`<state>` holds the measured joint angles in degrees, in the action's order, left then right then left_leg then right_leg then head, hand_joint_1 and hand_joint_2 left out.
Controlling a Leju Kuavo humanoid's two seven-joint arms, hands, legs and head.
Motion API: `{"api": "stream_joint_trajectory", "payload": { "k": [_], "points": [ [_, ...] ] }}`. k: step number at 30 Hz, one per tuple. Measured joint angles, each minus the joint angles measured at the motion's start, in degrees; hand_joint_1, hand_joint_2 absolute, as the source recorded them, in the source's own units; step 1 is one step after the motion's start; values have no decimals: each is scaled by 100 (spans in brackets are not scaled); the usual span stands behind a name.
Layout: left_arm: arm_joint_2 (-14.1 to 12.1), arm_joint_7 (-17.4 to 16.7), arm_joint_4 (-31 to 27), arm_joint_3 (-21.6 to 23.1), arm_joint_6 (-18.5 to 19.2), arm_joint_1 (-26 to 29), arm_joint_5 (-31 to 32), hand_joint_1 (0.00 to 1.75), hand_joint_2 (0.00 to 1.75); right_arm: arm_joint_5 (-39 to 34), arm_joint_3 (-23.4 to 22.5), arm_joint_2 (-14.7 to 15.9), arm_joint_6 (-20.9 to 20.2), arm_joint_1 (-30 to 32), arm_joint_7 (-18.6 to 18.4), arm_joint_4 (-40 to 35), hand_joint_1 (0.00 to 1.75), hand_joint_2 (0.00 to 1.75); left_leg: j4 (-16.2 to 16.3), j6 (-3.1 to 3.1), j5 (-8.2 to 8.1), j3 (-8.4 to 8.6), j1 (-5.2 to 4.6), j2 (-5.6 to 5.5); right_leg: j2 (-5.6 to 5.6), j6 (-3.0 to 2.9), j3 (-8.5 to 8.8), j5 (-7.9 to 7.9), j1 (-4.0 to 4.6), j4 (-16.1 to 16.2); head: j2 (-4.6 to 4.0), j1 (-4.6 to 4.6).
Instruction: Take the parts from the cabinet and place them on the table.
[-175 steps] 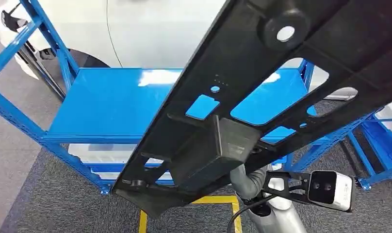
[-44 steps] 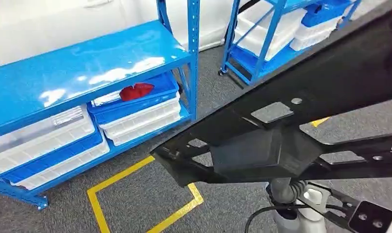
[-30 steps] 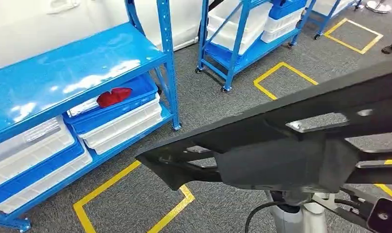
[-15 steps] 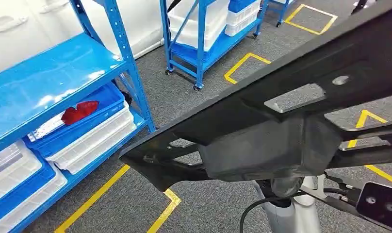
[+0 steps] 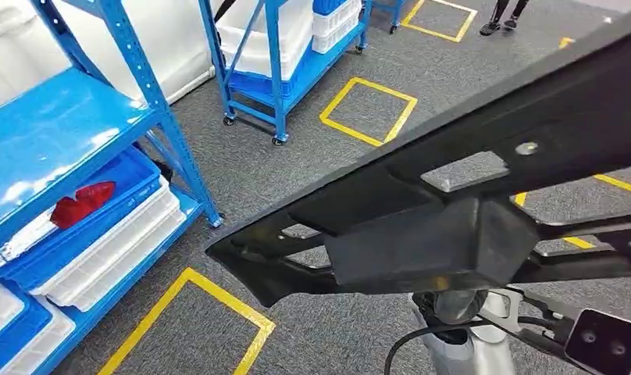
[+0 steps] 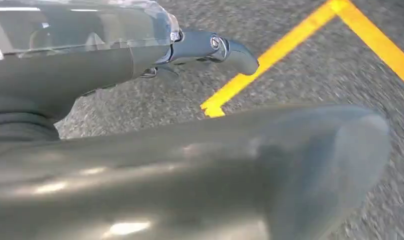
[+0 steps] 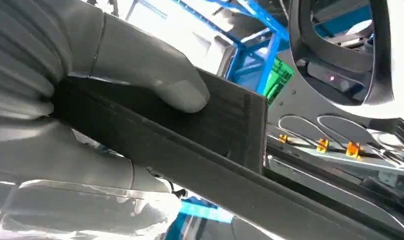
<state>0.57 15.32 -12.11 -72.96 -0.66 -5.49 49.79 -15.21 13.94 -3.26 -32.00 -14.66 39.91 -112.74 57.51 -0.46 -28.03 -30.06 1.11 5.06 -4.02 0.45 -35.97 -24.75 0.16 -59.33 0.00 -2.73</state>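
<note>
Across the middle of the head frame, lower left to upper right, runs the long black part [image 5: 453, 211], carried above the carpet; my right hand [image 7: 90, 100] clamps its edge, thumb pressed on the ribbed face, so it sits in that hand with its long axis reaching up-right. My left hand [image 6: 140, 165] hangs over the floor by yellow tape [image 6: 290, 50]; grip state I cannot tell. Blue cabinet [image 5: 78, 141] lies at left frame; judging so, the right arm must set it down, table unseen.
</note>
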Motion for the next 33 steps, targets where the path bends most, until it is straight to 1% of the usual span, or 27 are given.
{"api": "stream_joint_trajectory", "payload": {
  "k": [1, 4, 5, 6, 7, 9, 10, 11, 12, 13, 14, 15, 16, 19, 20, 21, 22, 23, 24, 25, 26, 27, 28, 29, 30, 31, 33],
  "points": [
    [-2, 6, 0, 6, 17, -3, 11, 0, 0, 39, -9, -2, -9, 9, 4, -15, 175, 175, 20, -41, -26, 12, -30, 37, 70, -54, -3, 55, 15, 50, 0, -2],
    [-4, 94, 0, 72, 153, -13, 79, 0, 0, 230, -184, -59, -269, 170, 4, -101, 175, 175, -36, -126, -54, 92, -22, 194, 248, -137, -15, 26, 39, 47, 0, 0],
    [-2, 124, 0, 101, 190, -30, 87, 0, 0, 262, -283, -98, -387, 243, 7, -153, 175, 175, -14, -166, -115, 90, 8, 132, 311, -187, 47, 52, -41, 105, -2, -2],
    [-2, 159, 0, 107, 210, -47, 90, 0, 0, 271, -384, -153, -509, 262, 11, -214, 175, 175, 135, -171, -228, 50, 14, -140, 352, -212, 61, 50, -29, 127, 0, 0],
    [-2, 166, 0, 107, 210, -46, 87, 0, 0, 291, -446, -204, -555, 252, 13, -212, 175, 175, 518, -164, -450, -123, 18, -311, 393, -253, 67, 51, -25, 124, -2, -2],
    [-4, 157, 0, 107, 197, -9, 76, 0, 0, 393, -550, -264, -619, 288, 13, -214, 175, 175, 1444, -160, -816, -602, 3, -436, 549, -274, 70, 40, -3, 121, 0, 0],
    [-4, 140, 0, 107, 188, 9, 74, 0, 0, 420, -586, -282, -616, 305, 13, -214, 175, 175, 1746, -156, -867, -782, 2, -453, 632, -279, 70, 38, 10, 115, 0, -2],
    [-4, 118, 0, 107, 184, 17, 74, 0, 0, 475, -619, -291, -610, 310, 13, -214, 175, 175, 1773, -141, -769, -844, 2, -454, 721, -284, 75, 34, 21, 103, 0, -2],
    [-2, 111, 0, 107, 182, 7, 79, 0, 0, 509, -644, -293, -582, 309, 0, -216, 175, 175, 1479, -116, -502, -759, 2, -464, 817, -282, 84, 25, 30, 85, 0, -2],
    [-2, 109, 0, 109, 181, -6, 85, 0, 0, 509, -660, -295, -564, 308, 2, -223, 175, 175, 1095, -96, -244, -614, 3, -496, 884, -274, 88, 16, 32, 68, 0, -2],
    [-2, 105, 0, 111, 173, -15, 94, 0, 0, 512, -682, -297, -524, 304, 7, -245, 175, 175, 554, -71, 53, -391, 4, -588, 957, -259, 98, 2, 32, 45, 0, -2],
    [-2, 98, 0, 116, 168, -19, 109, 0, 0, 538, -697, -299, -492, 306, 7, -264, 175, 175, 207, -43, 120, -250, 6, -803, 1016, -243, 98, -9, 20, 33, 0, -2],
    [-2, 90, 0, 122, 168, -30, 133, 0, 0, 573, -710, -299, -481, 300, 7, -269, 175, 175, 93, -48, 82, -222, 21, -992, 1077, -206, 57, -11, 45, -5, 0, 0],
    [2, 66, 0, 153, 175, -61, 164, 0, 0, 595, -739, -304, -474, 373, 2, -295, 175, 175, 118, 9, 96, -203, -44, -836, 1257, -83, 18, 43, -36, 45, 0, -2],
    [2, 59, 0, 166, 175, -82, 190, 0, 0, 590, -758, -304, -463, 381, 4, -313, 175, 175, 58, 57, 130, -185, 9, -774, 1321, -38, 7, 51, 7, 51, 0, -2],
    [24, 50, 2, 195, 175, -102, 194, 0, 0, 586, -776, -304, -448, 403, 4, -334, 175, 175, 17, 89, 157, -159, 16, -681, 1052, -30, -10, -22, 5, -45, -2, 0],
    [24, 46, 2, 210, 166, -93, 194, 0, 0, 573, -789, -304, -448, 397, 7, -348, 175, 175, 6, 125, 154, -147, 10, -615, 747, -13, -143, -206, 18, -318, -2, 0],
    [24, 35, 2, 214, 153, -62, 190, 0, 0, 549, -789, -304, -452, 402, 7, -352, 175, 175, 7, 145, 142, -141, -5, -530, 570, 24, -377, -440, -5, -780, 0, 0],
    [26, 9, 2, 212, 133, -32, 166, 0, 0, 531, -789, -304, -463, 416, 7, -350, 175, 175, 8, 153, 135, -139, -18, -449, 502, 47, -601, -626, -32, -1218, 0, 0],
    [26, -11, 2, 212, 120, -5, 142, 0, 0, 527, -789, -302, -466, 420, 7, -347, 175, 175, 10, 157, 122, -140, -22, -358, 468, 64, -795, -742, -51, -1581, 0, 0],
    [26, -31, 2, 212, 107, 6, 135, 0, 0, 527, -789, -302, -461, 418, 7, -343, 175, 175, 11, 152, 114, -138, -24, -272, 443, 78, -876, -720, -65, -1721, 0, 0],
    [26, -39, 2, 212, 103, 0, 133, 0, 0, 536, -789, -302, -450, 414, 7, -343, 175, 175, 11, 146, 103, -129, -24, -202, 424, 83, -796, -574, -78, -1560, -2, 0],
    [26, -39, 2, 212, 103, -10, 133, 0, 0, 551, -787, -302, -433, 406, 7, -343, 175, 175, 11, 135, 89, -111, -26, -141, 392, 77, -575, -337, -84, -1155, -2, 0],
    [28, -46, 2, 212, 103, -17, 133, 0, 0, 560, -785, -302, -391, 391, 7, -343, 175, 175, 11, 119, 70, -82, -26, -88, 310, 50, -258, -86, -79, -581, 0, 0],
    [35, -52, 2, 212, 109, -19, 133, 0, 0, 564, -767, -299, -317, 361, 7, -343, 175, 175, 10, 101, 49, -49, -32, -35, 122, 5, 39, 72, -52, -67, 0, 0],
    [46, -57, 2, 212, 122, -18, 131, 0, 0, 566, -741, -297, -249, 327, 7, -343, 175, 175, 10, 68, 28, -39, -66, 4, -36, -39, 102, -46, 32, 62, 0, 0],
    [59, -55, 2, 212, 168, -15, 116, 0, 0, 571, -675, -291, -81, 298, 7, -345, 175, 175, 4, 4, 6, -18, -54, 102, 100, -85, 71, -20, 42, 78, -2, 0]
  ]
}}
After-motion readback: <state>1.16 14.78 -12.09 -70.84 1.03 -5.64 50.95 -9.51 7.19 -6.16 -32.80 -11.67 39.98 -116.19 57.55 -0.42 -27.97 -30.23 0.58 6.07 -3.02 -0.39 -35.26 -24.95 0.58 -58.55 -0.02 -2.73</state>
